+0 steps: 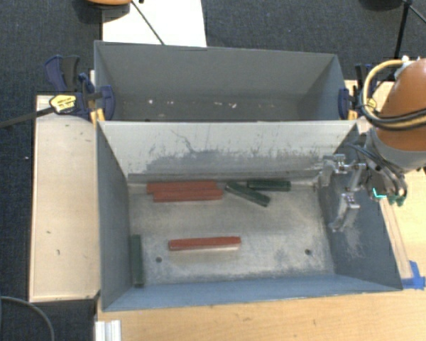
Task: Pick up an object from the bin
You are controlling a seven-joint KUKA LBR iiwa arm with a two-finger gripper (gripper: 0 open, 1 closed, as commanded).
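Observation:
My gripper (339,201) hangs over the right end of the bin floor, against the sloping right wall, open with nothing between its fingers. The nearest loose things are two dark green bars, lying at the back of the floor to the gripper's left and apart from it. Two red-brown bars lie side by side further left along the back wall. Another red-brown bar (204,244) with a pale right end rests nearer the front, in the middle.
A dark green bar (136,260) lies along the left wall at the front corner. The arm with its orange cover and cables comes in over the bin's right rim.

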